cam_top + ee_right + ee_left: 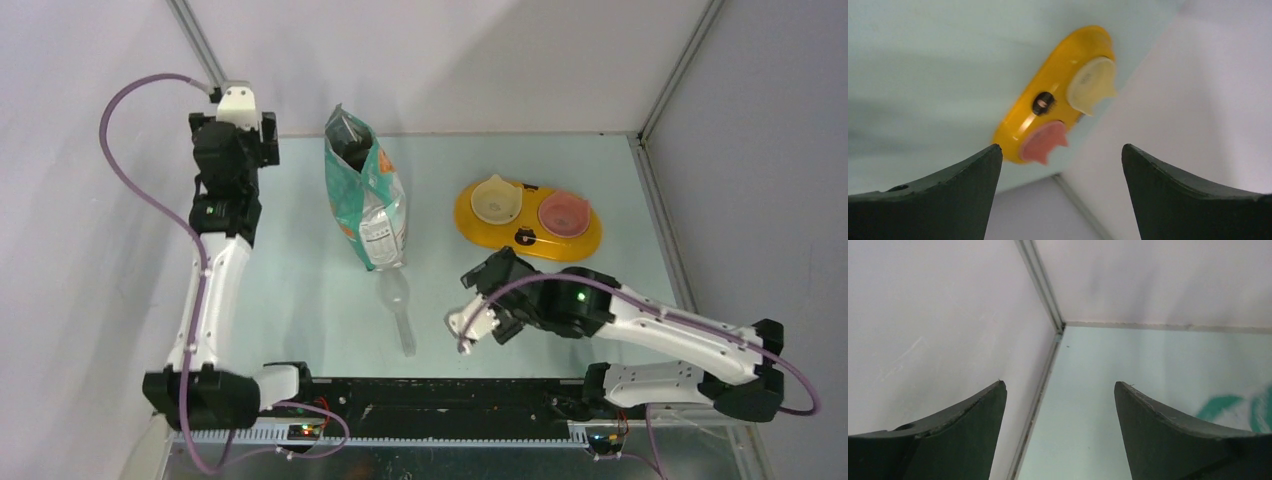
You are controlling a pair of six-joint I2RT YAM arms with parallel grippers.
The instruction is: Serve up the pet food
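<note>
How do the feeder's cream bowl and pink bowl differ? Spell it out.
Colour: the cream bowl is pale yellow-white, the pink bowl salmon. Place: the cream bowl sits on the left, nearer the bag; the pink bowl on the right. Both sit in the yellow feeder and look empty.

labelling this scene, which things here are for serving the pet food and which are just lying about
For the job: pet food bag, clear scoop, yellow double-bowl feeder.
Not for the job: only the purple cables, which are rig wiring.
</note>
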